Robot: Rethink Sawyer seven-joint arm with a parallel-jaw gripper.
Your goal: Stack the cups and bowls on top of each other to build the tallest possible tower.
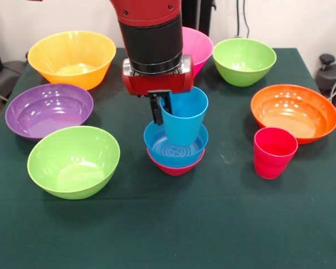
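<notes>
The blue cup (183, 116) stands mouth up, its long axis near vertical with a slight tilt, glossy and tapered, its base inside the small blue bowl (175, 147), which nests in a small red bowl (176, 166) near the middle of the bench (213, 224). The arm comes straight down from the far edge, and the hand (158, 110) is clamped on the cup's rim. The red-pink cup (274, 152) stands upright toward the right edge, just beside the orange bowl (294, 113).
</notes>
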